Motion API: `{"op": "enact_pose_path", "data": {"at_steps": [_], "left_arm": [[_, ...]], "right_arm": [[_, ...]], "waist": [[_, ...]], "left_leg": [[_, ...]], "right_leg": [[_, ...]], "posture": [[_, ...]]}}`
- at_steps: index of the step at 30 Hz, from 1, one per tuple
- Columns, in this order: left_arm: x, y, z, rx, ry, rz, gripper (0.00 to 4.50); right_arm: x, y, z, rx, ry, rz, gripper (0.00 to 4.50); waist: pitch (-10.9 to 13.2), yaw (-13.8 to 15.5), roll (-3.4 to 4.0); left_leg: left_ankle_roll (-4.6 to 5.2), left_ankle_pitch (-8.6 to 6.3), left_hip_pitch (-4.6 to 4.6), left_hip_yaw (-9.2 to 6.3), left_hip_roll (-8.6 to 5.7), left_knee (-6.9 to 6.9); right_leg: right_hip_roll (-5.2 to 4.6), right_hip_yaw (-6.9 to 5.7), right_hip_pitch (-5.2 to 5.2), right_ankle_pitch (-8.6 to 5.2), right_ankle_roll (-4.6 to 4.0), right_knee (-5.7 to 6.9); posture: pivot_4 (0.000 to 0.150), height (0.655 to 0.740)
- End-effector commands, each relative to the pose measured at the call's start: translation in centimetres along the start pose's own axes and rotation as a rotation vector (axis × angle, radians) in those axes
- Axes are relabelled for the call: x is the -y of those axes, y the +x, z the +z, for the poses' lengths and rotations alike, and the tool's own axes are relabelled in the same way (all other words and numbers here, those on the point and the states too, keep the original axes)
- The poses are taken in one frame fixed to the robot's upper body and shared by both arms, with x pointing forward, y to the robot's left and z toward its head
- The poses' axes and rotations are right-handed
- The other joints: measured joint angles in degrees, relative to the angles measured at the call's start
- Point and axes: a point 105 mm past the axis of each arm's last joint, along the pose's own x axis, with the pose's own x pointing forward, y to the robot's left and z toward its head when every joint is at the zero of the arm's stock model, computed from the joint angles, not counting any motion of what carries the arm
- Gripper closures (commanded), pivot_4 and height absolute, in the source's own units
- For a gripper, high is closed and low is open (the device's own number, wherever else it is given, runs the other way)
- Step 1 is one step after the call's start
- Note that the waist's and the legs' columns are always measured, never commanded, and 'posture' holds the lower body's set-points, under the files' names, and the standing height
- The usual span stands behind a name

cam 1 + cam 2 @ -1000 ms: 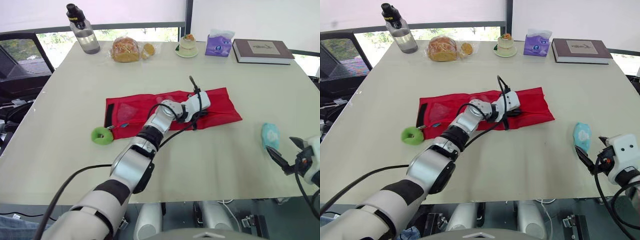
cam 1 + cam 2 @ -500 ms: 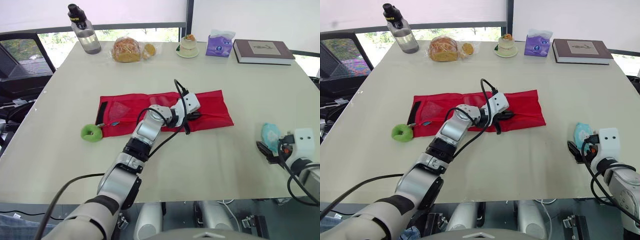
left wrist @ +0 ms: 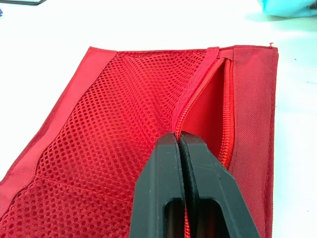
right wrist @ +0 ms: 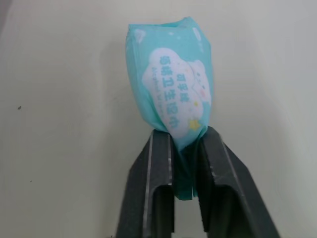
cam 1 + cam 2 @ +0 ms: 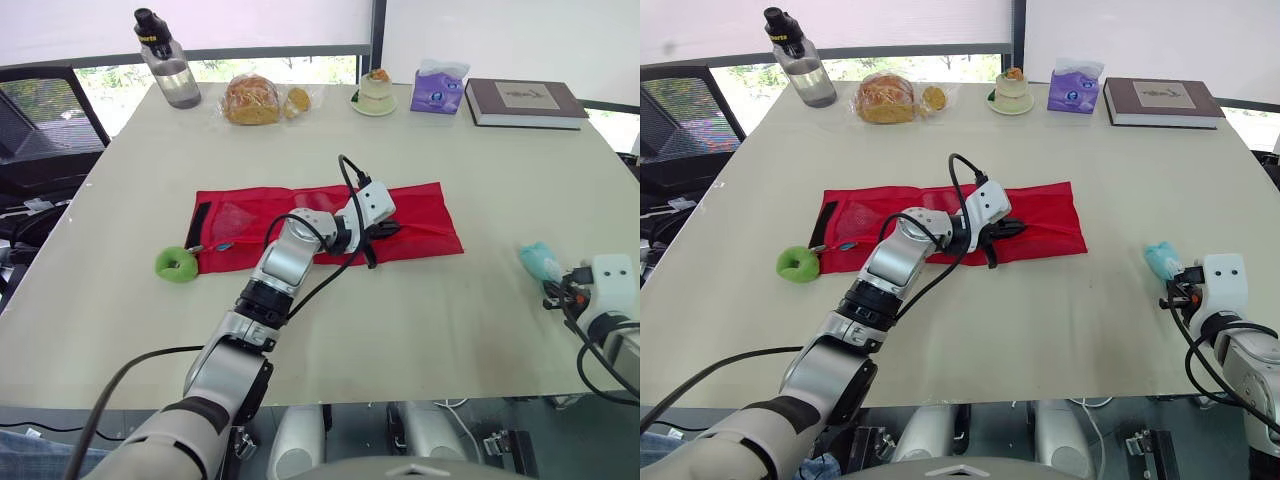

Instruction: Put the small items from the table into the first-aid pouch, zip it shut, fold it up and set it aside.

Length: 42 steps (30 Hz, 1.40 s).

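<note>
My right gripper (image 4: 184,136), open before, is now clamping the teal plastic wipes packet (image 4: 171,84) by its end near the table's (image 5: 450,320) right edge. My left gripper (image 3: 179,141) is pinching the red mesh pouch (image 3: 114,119) at its zipper, mid-table. With so thin a hold, the packet may be slipping free.

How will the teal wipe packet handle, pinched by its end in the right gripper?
Probably soft: the wipe packet creases where the right gripper pinches its end, so it may droop. Glossy film looks slippery; it could slide out. Small and flattish, so likely light.

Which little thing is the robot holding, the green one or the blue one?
The blue packet, pinched in the right gripper; the green ring is attached to the pouch.
</note>
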Motion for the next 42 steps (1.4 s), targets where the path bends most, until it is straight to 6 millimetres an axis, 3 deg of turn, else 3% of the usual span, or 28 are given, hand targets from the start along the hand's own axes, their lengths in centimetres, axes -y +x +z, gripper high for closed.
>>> {"op": "enact_pose_path", "data": {"at_steps": [1,4,7,12,18,27,33,42], "left_arm": [[0.1,-0.1,0.8,0.029,0.026,0.001,4.50],[0.2,0.2,0.9,0.040,0.011,-0.006,4.50],[0.5,0.6,1.2,0.048,0.014,-0.017,4.50],[0.8,0.9,1.6,0.064,0.013,-0.025,4.50],[1.4,1.0,1.7,0.071,0.019,-0.042,4.50],[2.2,1.4,1.7,0.076,0.023,-0.053,4.50],[2.9,2.2,2.1,0.090,0.024,-0.062,4.50],[1.0,1.7,1.0,0.052,-0.007,0.035,4.50]], "right_arm": [[-2.5,-1.7,3.5,0.124,-0.038,0.171,4.30],[-6.5,-3.0,5.2,0.160,-0.046,0.392,4.30],[-9.8,-3.6,5.6,0.131,-0.069,0.540,4.30],[-12.7,-2.3,5.2,0.071,-0.128,0.571,4.30],[-12.7,0.9,4.4,0.001,-0.122,0.430,4.30],[-13.6,4.5,5.6,-0.006,-0.125,0.319,4.30],[-14.7,7.7,8.6,0.085,-0.076,0.263,4.30],[-18.0,10.2,11.4,0.199,-0.112,0.374,4.30]], "waist": [[0.0,0.0,0.00],[0.0,-0.4,0.01],[0.0,-0.2,0.00],[0.0,0.0,-0.01],[0.0,0.0,-0.01],[0.0,-0.1,-0.01],[0.0,0.0,-0.02],[0.0,-0.4,-0.02]], "left_leg": [[0.00,0.00,0.00,0.00,0.00,0.00],[0.00,0.00,0.02,-0.01,0.01,-0.01],[0.00,0.00,0.01,-0.05,0.01,-0.01],[0.00,0.00,-0.05,-0.07,-0.02,0.03],[0.01,0.00,-0.07,-0.08,-0.07,0.05],[0.01,0.01,-0.09,-0.14,-0.07,0.04],[0.01,0.01,-0.06,-0.11,-0.07,0.06],[0.01,0.01,-0.10,-0.12,-0.07,0.01]], "right_leg": [[0.00,0.01,0.00,0.00,0.00,0.00],[0.04,0.05,0.00,0.00,0.01,0.01],[0.05,0.03,0.00,0.00,0.00,0.01],[0.05,0.06,0.00,0.01,-0.01,-0.03],[0.04,0.11,0.00,0.02,-0.03,-0.01],[0.08,0.10,-0.02,0.07,-0.12,0.01],[0.09,0.12,0.00,0.08,-0.12,0.01],[0.11,0.12,-0.03,0.08,-0.12,0.01]], "posture": [[0.150,0.7400],[0.150,0.7400],[0.150,0.7400],[0.150,0.7400],[0.150,0.7400],[0.150,0.7400],[0.150,0.7400],[0.150,0.7400]]}}
